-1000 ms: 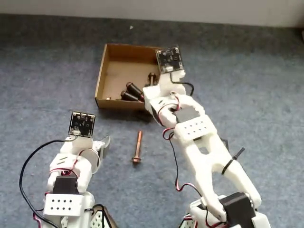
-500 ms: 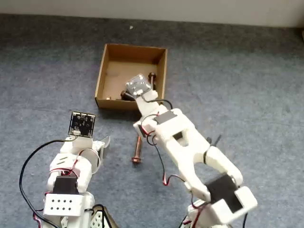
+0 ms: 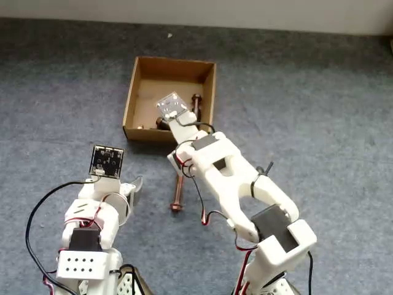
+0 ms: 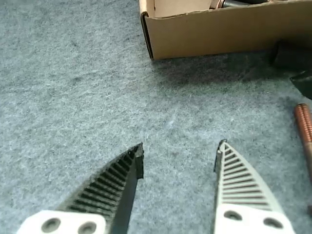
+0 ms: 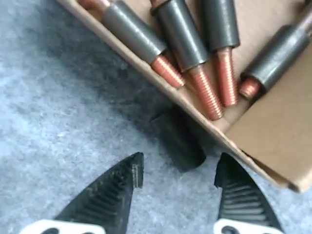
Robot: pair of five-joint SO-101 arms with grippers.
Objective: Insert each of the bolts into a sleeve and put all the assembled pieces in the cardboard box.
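Toward the near left corner of the grey carpet, the left gripper is held low over bare pile, its jaws spread and nothing between them. Just beyond it, near the middle of the carpet, one copper bolt is seen lying loose and unsleeved, its head toward the near edge. Farther on, a dark sleeve is found on the carpet, right against the outside of the near wall of the cardboard box. The right gripper is poised over it, jaws apart and empty. Inside the box, four assembled pieces are laid side by side.

A grasp of the sleeve is judged to be the step in hand. Little room is left between sleeve and wall, so the box-side finger could be caught on the cardboard rim. The box could then be shoved toward the far edge, or the sleeve rolled away instead of being pinched.
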